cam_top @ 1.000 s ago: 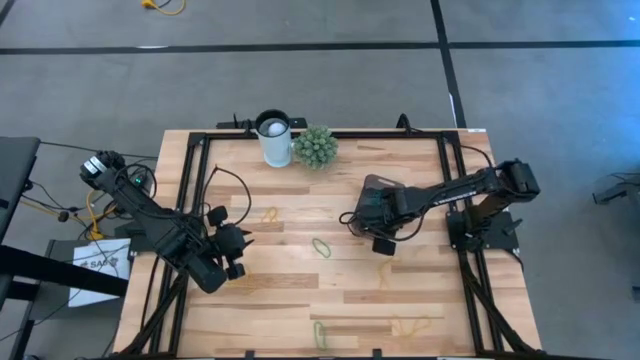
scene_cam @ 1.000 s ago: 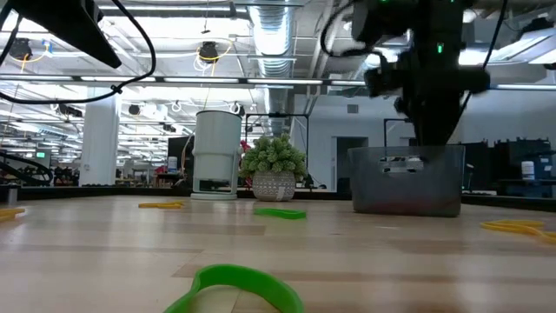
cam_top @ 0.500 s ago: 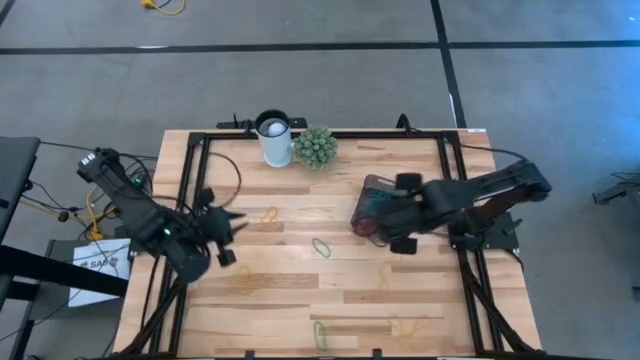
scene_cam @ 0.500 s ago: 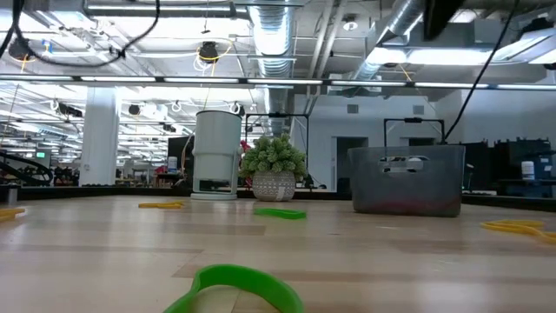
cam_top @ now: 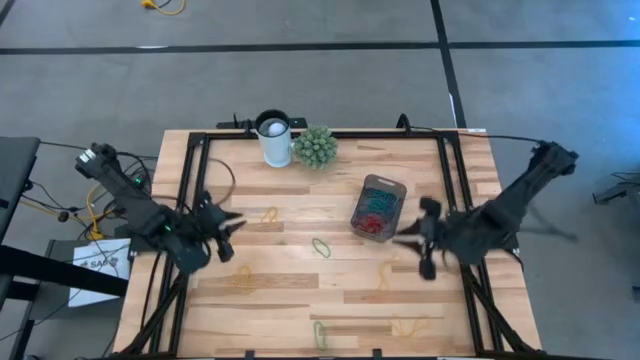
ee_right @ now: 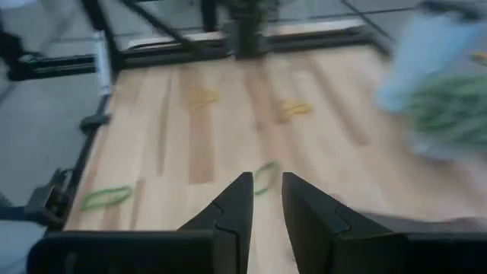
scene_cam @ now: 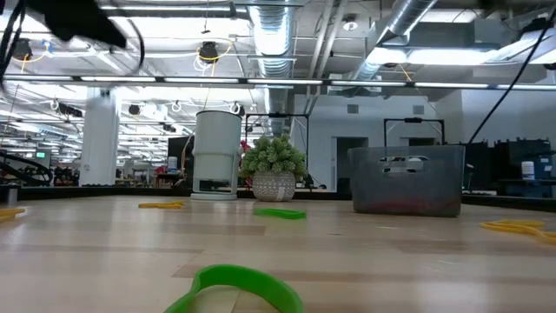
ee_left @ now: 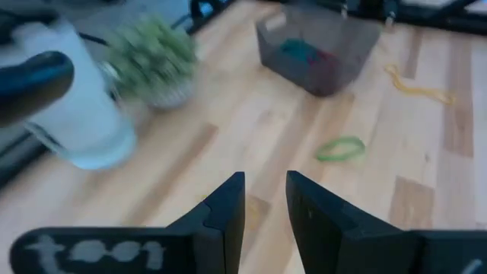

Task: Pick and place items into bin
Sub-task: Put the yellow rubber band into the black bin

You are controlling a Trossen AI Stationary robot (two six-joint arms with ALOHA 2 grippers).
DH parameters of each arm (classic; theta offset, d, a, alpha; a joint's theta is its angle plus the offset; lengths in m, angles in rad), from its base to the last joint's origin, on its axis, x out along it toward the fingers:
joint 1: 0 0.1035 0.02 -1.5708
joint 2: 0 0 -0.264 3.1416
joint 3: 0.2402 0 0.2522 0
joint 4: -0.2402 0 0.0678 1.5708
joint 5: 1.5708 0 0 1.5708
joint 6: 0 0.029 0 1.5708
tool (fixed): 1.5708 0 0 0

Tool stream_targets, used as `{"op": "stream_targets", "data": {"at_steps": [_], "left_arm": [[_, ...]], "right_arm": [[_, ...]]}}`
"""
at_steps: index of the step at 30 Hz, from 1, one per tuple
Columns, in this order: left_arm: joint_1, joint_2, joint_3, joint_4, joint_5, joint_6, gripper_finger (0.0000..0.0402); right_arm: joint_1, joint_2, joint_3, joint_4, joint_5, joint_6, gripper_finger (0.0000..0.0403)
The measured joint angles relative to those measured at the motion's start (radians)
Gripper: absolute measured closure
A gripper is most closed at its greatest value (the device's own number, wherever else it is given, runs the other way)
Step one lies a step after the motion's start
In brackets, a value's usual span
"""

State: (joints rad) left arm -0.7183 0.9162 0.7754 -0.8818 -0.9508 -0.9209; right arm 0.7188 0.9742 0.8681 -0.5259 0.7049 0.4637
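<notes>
The bin (cam_top: 378, 208) stands right of the table's middle with red and teal rubber bands (cam_top: 374, 212) inside; it also shows in the left wrist view as the bin (ee_left: 319, 46). Loose bands lie flat on the wood: a green one (cam_top: 321, 246), yellow ones (cam_top: 270, 214) (cam_top: 385, 272) (cam_top: 410, 326), and a green one (cam_top: 320, 333) near the front edge. My left gripper (cam_top: 225, 225) hovers over the table's left part, open by a narrow gap (ee_left: 265, 194), holding nothing. My right gripper (cam_top: 420, 240) hangs just right of the bin and nearer the front, open (ee_right: 266, 194) and holding nothing.
A white cup (cam_top: 274, 138) and a green spiky plant ball (cam_top: 315, 146) stand at the far edge. Black frame rails (cam_top: 452, 170) run along the table's sides. Bare wood lies between the two grippers around the green band.
My right gripper has pulled away from over the bin toward the table's right and near edge, rising and swinging round; the bin now stands uncovered. My left gripper has drawn back a little toward the far-left and rolled slightly.
</notes>
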Motion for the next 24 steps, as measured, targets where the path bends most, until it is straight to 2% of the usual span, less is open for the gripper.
{"op": "stream_targets", "data": {"at_steps": [4,8,13,18,24], "left_arm": [[0.022,0.040,-0.188,0.260,0.001,-0.058,0.0313],[0.079,0.089,-0.304,0.437,0.002,-0.106,0.0313],[0.219,0.178,-0.340,0.488,0.055,-0.117,0.0313],[0.387,0.296,-0.340,0.612,0.109,-0.110,0.0313],[0.535,0.474,-0.340,0.787,0.256,-0.048,0.0313]], "right_arm": [[0.041,0.051,-0.278,0.348,-0.019,0.021,0.0337],[0.077,0.156,-0.423,0.583,-0.034,0.104,0.0337],[0.075,0.245,-0.438,0.640,-0.027,0.108,0.0337],[0.044,0.254,-0.407,0.640,-0.027,0.105,0.0337],[0.024,0.255,-0.390,0.639,-0.035,0.105,0.0337]]}}
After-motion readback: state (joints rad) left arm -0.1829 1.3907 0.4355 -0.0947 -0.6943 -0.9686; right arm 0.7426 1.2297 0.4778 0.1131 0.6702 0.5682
